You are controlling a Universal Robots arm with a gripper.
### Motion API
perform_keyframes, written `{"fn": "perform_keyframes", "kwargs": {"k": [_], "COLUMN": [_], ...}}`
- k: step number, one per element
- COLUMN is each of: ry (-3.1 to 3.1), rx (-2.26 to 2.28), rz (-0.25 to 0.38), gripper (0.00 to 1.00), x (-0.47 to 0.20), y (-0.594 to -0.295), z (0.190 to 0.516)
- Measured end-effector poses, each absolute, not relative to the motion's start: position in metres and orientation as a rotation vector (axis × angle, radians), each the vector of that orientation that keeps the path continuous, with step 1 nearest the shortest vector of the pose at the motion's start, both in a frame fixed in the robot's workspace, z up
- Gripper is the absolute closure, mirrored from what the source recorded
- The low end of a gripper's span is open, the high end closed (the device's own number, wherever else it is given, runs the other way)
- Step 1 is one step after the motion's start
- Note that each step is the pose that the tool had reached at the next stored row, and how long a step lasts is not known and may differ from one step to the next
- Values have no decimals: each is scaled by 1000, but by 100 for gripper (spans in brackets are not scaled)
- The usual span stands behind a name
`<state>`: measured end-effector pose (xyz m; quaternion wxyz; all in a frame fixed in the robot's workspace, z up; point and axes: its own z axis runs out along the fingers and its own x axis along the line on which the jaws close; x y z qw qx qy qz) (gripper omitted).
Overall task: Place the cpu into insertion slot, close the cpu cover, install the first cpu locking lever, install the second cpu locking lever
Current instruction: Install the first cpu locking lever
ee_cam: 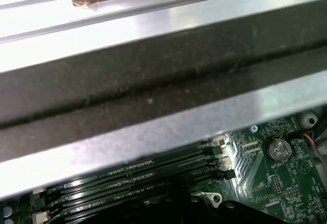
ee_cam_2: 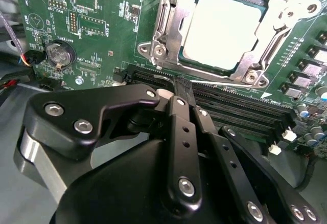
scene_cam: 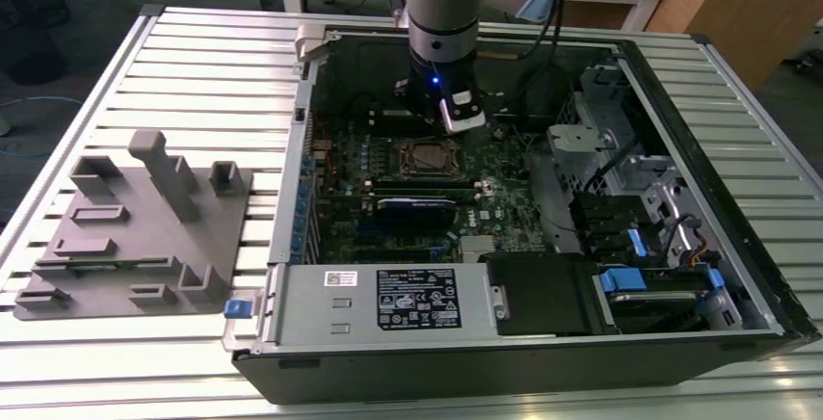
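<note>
Gripper (ee_cam_2: 182, 87): fingers pressed together, holding nothing, tip over the memory slots (ee_cam_2: 240, 109). Chip (ee_cam_2: 220, 29) sits in the socket (scene_cam: 422, 157), with the cover frame (ee_cam_2: 171, 27) apparently down around it. The socket lies just beyond the fingertips, across the slots.

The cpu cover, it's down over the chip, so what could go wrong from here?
First, the shut pincer hangs close over the memory slots next to the cpu cover; a small slip could knock them. Second, the cover lies over the cpu, but I cannot tell whether it sits fully flat, so clamping it down might strain the chip.
</note>
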<state>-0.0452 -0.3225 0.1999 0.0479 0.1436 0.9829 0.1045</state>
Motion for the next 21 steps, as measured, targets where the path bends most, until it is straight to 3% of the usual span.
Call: {"fn": "perform_keyframes", "kwargs": {"k": [21], "ry": [2977], "rx": [531], "rz": [304], "gripper": [90], "x": [-45], "y": [-319], "z": [199]}}
